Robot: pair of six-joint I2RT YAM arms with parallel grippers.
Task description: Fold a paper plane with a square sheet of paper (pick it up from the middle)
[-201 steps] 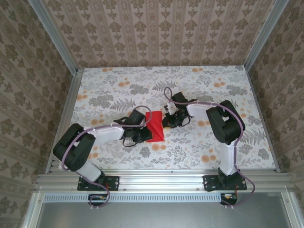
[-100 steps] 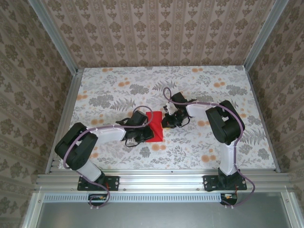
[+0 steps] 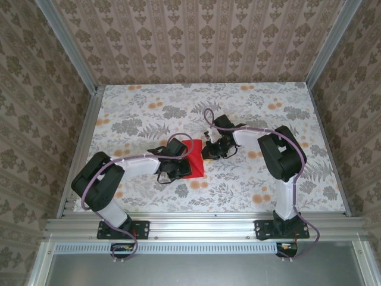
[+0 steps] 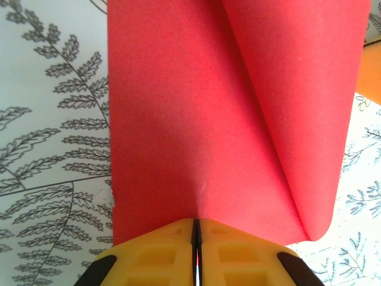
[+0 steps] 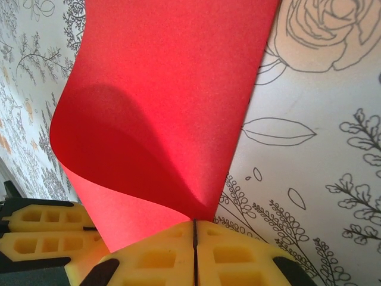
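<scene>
Enclosure walls: beige damask wallpaper, set in a bare aluminium frame. Table: white cloth printed with grey ferns, roses and orange blossoms. Left arm: black and white, reaching from 7 o'clock toward the table centre. Right arm: same make, reaching in from 5 o'clock and bending back to the centre. Square sheet of paper: plain bright red, matte, unmarked, lying near the table centre between the two wrists. It is partly folded; the left wrist view shows the sheet with a flap curling over from 2 o'clock, and the right wrist view shows it rolled in a soft, uncreased bend. Left gripper: yellow pads pressed together on the sheet's near edge, at the sheet's 8 o'clock. Right gripper: yellow pads likewise pinched closed on the sheet, at its 2 o'clock.
</scene>
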